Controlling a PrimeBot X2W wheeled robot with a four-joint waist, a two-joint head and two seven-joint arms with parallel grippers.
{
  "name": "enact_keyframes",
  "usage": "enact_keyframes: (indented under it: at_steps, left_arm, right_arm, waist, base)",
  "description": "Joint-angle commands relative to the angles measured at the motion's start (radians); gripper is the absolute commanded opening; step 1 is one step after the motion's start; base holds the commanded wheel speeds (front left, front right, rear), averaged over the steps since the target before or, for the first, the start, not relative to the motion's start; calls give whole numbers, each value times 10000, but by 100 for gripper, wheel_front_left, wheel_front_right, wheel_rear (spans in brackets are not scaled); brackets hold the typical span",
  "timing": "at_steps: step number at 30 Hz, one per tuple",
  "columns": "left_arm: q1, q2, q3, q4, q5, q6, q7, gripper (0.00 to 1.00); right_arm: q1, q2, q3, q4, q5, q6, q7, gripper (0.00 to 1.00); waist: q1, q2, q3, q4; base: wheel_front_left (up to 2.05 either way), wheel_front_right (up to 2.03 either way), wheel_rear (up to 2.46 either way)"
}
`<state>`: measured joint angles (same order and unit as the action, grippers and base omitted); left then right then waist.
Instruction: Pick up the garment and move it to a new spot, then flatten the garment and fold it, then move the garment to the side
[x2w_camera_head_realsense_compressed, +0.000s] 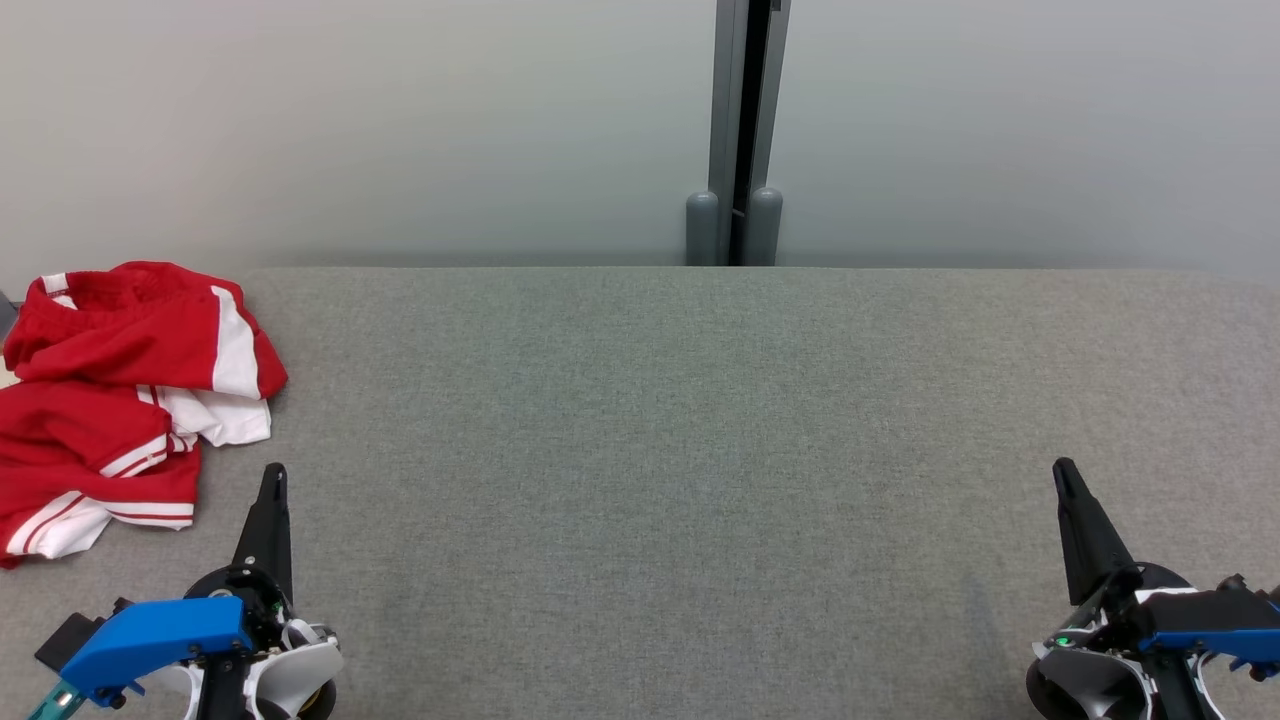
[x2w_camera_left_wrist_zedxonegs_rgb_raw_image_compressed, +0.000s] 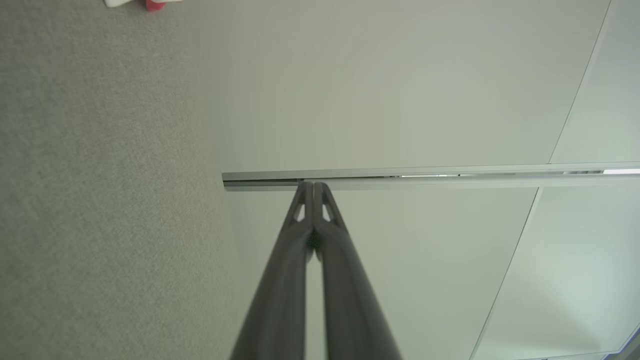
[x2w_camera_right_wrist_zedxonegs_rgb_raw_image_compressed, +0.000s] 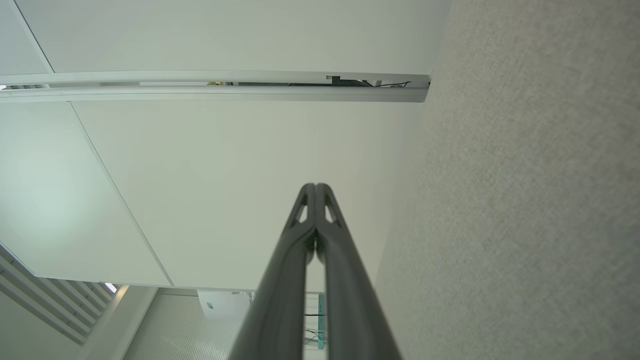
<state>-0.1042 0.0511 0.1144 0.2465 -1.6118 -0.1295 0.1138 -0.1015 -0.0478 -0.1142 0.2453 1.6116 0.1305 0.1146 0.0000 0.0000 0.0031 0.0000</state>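
Your left claw (x2w_camera_head_realsense_compressed: 273, 472) sits low at the near left of the grey table (x2w_camera_head_realsense_compressed: 640, 430). Fingers are pressed flat together with nothing between them, and the left wrist view shows the two tips touching. Your right claw (x2w_camera_head_realsense_compressed: 1062, 468) mirrors it at the near right: pinched closed, empty, tips touching in its own wrist view. Both point away from you, toward the wall (x2w_camera_head_realsense_compressed: 350, 120).

The garment (x2w_camera_head_realsense_compressed: 110, 400) is a crumpled red heap with white stripes. It lies to the left of the left claw and runs on past its tip, running out of the head view's left edge. Its nearest hem is just beside the fingers, not touching. In the left wrist view a red-and-white scrap shows at the top left corner. The garment is well apart from the right claw, with bare tabletop between them.

Farther out, a grey post (x2w_camera_head_realsense_compressed: 745, 130) stands at the table's far edge, roughly midway between the claws.
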Motion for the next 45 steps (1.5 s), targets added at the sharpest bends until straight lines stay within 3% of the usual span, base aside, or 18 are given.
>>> enact_keyframes:
  at_steps: [1,44,45]
  left_arm:
    - [-105,-19,4,-41,-24,-31,31,0]
    - [-105,-19,4,-42,-24,-31,31,0]
    - [10,-2,-5,30,0,0,-6,100]
  right_arm:
    - [-137,-49,-7,-31,27,4,15,0]
    - [-138,-49,-7,-31,27,4,15,0]
    - [17,4,4,21,-2,0,-3,100]
  waist:
    - [0,0,0,0]
    - [0,0,0,0]
    - [0,0,0,0]
  base:
    - [0,0,0]
    - [0,0,0]
    - [0,0,0]
